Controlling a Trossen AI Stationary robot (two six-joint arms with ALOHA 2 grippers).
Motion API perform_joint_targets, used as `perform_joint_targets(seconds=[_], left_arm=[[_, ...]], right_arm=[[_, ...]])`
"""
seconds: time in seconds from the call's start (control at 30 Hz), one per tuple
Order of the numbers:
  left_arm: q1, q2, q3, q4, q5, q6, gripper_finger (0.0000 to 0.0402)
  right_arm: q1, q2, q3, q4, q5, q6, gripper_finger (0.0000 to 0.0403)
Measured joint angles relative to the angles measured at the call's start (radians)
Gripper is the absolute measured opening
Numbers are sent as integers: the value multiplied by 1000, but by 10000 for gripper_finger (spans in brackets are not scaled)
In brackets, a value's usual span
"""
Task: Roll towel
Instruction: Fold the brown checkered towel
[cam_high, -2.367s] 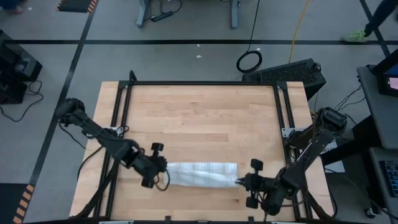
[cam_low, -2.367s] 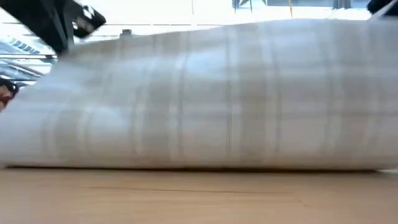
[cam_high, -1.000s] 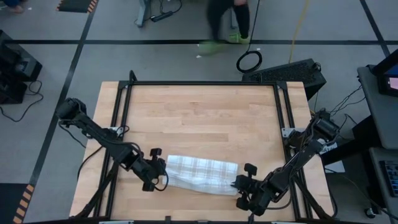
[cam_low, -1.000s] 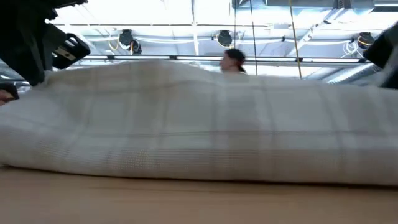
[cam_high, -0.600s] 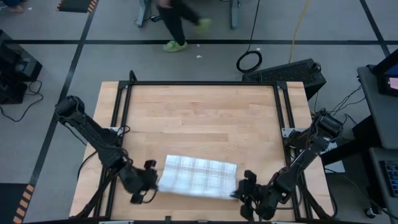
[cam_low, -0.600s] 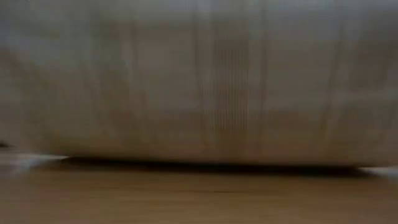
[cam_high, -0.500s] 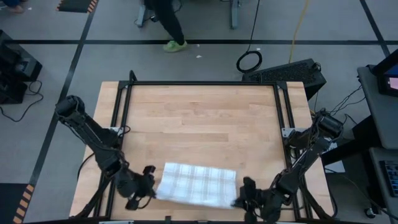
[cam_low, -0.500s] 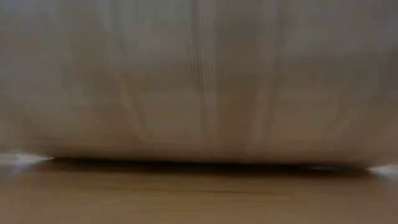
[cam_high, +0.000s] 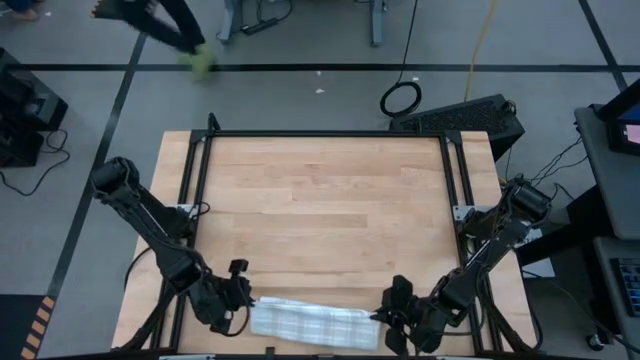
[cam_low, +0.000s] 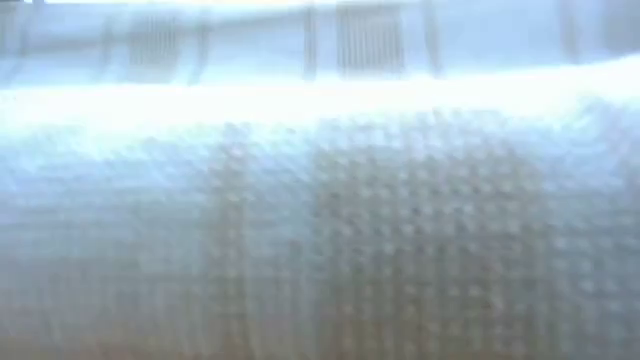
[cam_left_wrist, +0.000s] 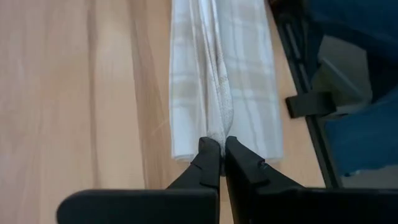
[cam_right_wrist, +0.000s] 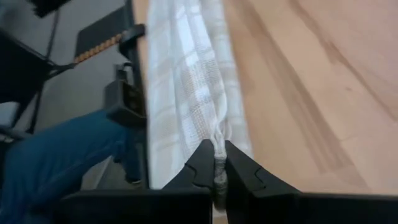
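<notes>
Both grippers pinch the towel (cam_high: 312, 324), the left gripper (cam_left_wrist: 216, 145) clamped on one end, the right gripper (cam_right_wrist: 216, 152) on the other. It shows as a narrow folded band along the table's (cam_high: 320, 210) near edge, its pinched edge held up off the table.

We're looking in on a robotics lab or workshop: a wooden table (cam_high: 320, 220) boxed in a black metal frame (cam_high: 325, 134) is sitting on a grey floor (cam_high: 300, 95) crossed by black tape lines, cables are trailing past a coiled lead (cam_high: 400, 98), a yellow cord (cam_high: 482, 40) is running down, and a person (cam_high: 160, 25) is striding by.
</notes>
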Motion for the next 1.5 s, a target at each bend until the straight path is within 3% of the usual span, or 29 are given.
perform_joint_targets(seconds=[0.6,1.2,1.3,1.5], left_arm=[[21,121,1,-37,24,-57,8],[155,121,-1,-119,43,-25,27],[162,122,-1,-113,35,-25,29],[161,122,-2,-129,-20,-25,37]], right_arm=[[-10,106,0,36,-86,239,4],[-50,119,-1,-27,-98,198,5],[-50,130,-1,-23,-114,200,20],[-48,131,-2,-36,-130,235,86]])
